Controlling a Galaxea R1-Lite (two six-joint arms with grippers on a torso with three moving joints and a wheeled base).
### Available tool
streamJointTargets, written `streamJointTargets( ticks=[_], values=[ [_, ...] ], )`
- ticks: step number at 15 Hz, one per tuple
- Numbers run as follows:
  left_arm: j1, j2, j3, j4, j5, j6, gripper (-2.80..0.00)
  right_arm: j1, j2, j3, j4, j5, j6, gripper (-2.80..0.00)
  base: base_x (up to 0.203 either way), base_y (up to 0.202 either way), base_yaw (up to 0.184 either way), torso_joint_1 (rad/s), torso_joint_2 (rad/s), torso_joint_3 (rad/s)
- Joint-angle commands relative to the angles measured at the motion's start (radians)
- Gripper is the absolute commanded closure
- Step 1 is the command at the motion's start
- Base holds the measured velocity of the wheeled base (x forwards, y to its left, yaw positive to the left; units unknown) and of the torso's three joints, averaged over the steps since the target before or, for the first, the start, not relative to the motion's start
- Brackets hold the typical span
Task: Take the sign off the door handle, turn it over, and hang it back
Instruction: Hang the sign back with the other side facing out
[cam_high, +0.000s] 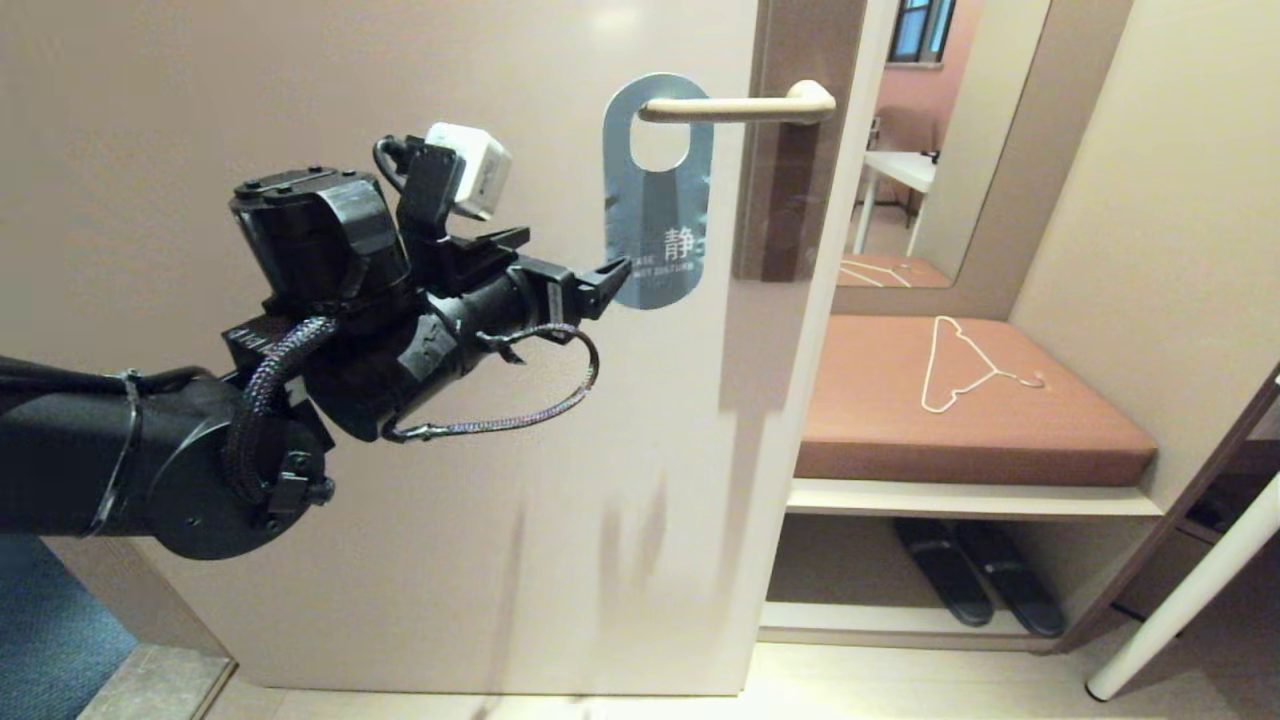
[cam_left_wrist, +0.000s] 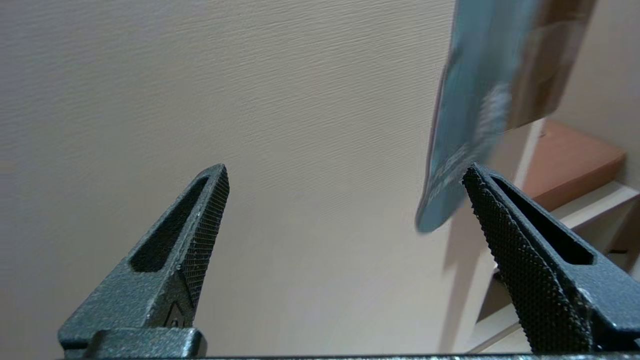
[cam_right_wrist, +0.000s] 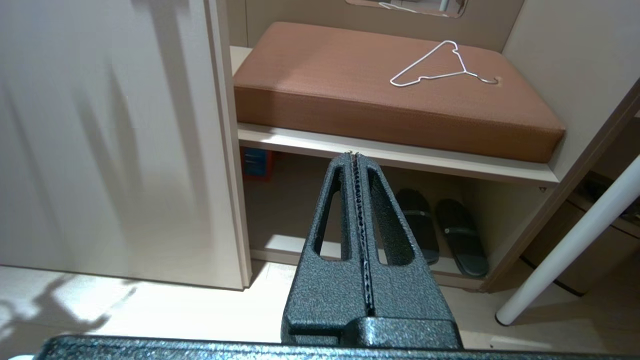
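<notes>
Standing wide apart, the jaws of the left gripper (cam_high: 612, 278) hold nothing; its tip sits at the lower left corner of the sign (cam_high: 655, 190), close to the card's edge, though whether anything touches cannot be told. In the left wrist view the sign's (cam_left_wrist: 480, 115) bottom corner shows between the two fingers, close to the right one, and the bare door fills the rest of the gap. That spread suits either a fresh bite on the thin card or a clean let-go, and the pictures alone do not say which.

The sign hangs by its oval hole over the door handle (cam_high: 735, 108), near the lever's free left end, with its light blue "DO NOT DISTURB" face outward and its lower end tilted slightly left. Hanging there lets it slide off toward the left, the side the arm reaches from. If blue was the side to end up showing, the task looks close to done; if not, the lift-off is yet to come.

The right gripper (cam_right_wrist: 356, 159) is parked low with its jaws pressed together, pointing toward the shelf with the brown cushion (cam_right_wrist: 360, 95), where a wire hanger (cam_right_wrist: 440, 65) lies, slippers (cam_right_wrist: 440, 235) below.
</notes>
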Motion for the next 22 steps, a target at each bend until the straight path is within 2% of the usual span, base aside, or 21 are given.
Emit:
streamJointTargets(
  ticks=[1, 11, 20, 21, 22],
  values=[
    [0.016, -0.026, 0.019, -0.006, 0.0, 0.0, -2.8, 0.0, 0.0, 0.0, 0.0, 0.001, -0.001, 0.0, 0.0, 0.0, 0.0, 0.0, 0.0, 0.0],
    [0.033, -0.047, 0.017, -0.016, -0.003, 0.002, -2.8, 0.0, 0.0, 0.0, -0.002, 0.001, -0.001, 0.0, 0.0, 0.0, 0.0, 0.0, 0.0, 0.0],
    [0.128, -0.035, 0.016, -0.016, -0.025, 0.002, -2.8, 0.0, 0.0, 0.0, -0.002, 0.001, -0.001, 0.0, 0.0, 0.0, 0.0, 0.0, 0.0, 0.0],
    [0.137, -0.033, 0.016, -0.017, -0.046, 0.002, 0.0, 0.0, 0.0, 0.0, -0.001, 0.001, -0.001, 0.0, 0.0, 0.0, 0.0, 0.0, 0.0, 0.0],
    [0.139, -0.032, 0.016, -0.017, -0.053, 0.002, 0.0, 0.0, 0.0, 0.0, 0.0, 0.001, -0.001, 0.0, 0.0, 0.0, 0.0, 0.0, 0.0, 0.0]
  ],
)
